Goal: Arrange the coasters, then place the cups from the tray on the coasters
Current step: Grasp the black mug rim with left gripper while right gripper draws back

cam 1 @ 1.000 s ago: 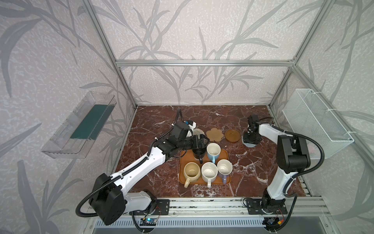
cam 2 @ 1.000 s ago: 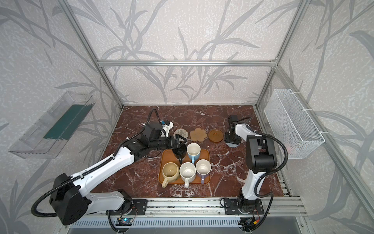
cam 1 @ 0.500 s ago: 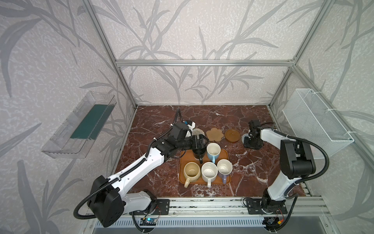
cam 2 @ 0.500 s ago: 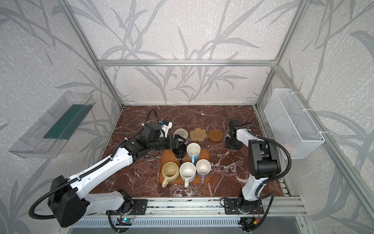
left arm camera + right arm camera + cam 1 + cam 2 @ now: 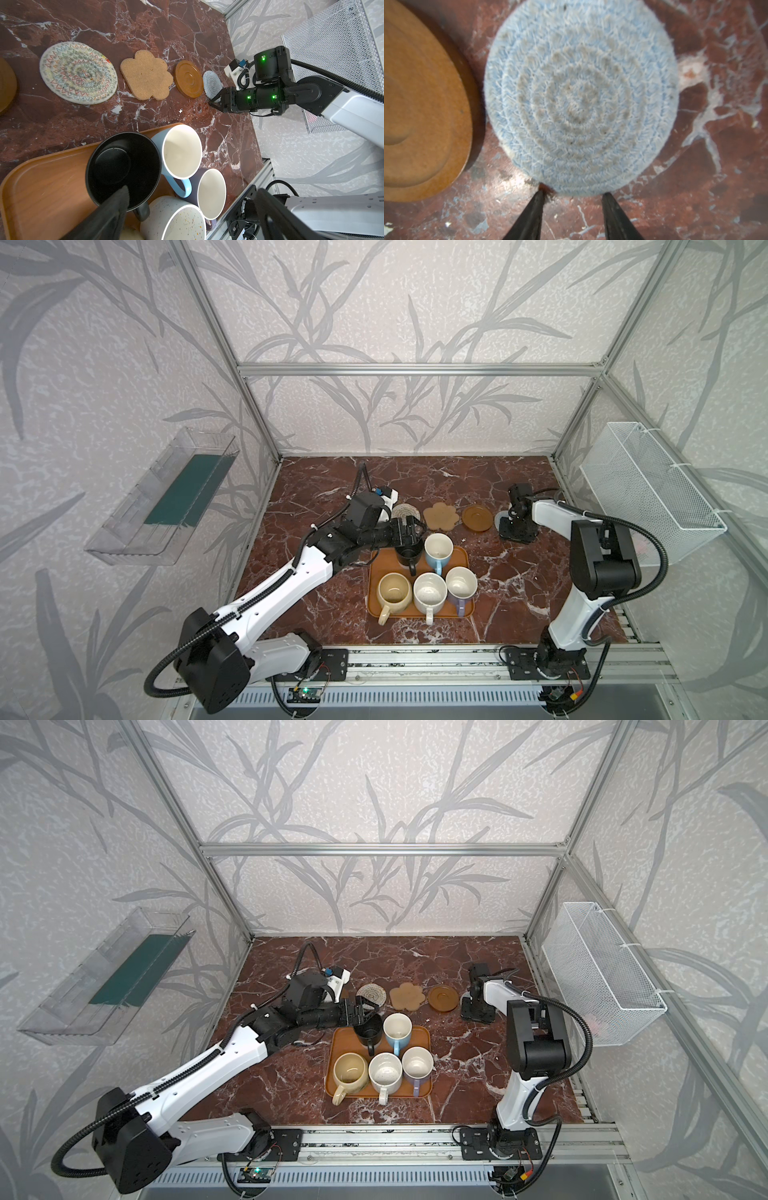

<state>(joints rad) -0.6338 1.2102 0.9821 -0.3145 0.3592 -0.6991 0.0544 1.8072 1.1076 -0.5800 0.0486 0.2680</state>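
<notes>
Left gripper: jaws spread wide, grasping nothing; held over the tray's far left corner, above the black mug.
Left fingers: in the left wrist view one tip lies over the black mug's mouth, near its handle; I cannot tell if it touches.
Right gripper: released, fingers apart with bare table between them; tips down at the near edge of the blue-grey coaster.
Contact: one tip sits right at the coaster's edge, the other just beside it.
Tray: near middle of the table, all five mugs on it, upright.
Mugs, far row: black mug, then blue mug touching it.
Mugs, near row: cream mug, white mug, lavender mug, packed close.
Coasters: in a row beyond the tray, flat on the table.
Row order, left to right in both top views: beige coaster, flower coaster, brown disc, blue-grey coaster, partly hidden by the right gripper.
Spacing: brown disc and blue-grey coaster just beside each other, not overlapping.
Fifth coaster: second brown disc, beside the beige coaster, cut by the frame edge in the left wrist view.
</notes>
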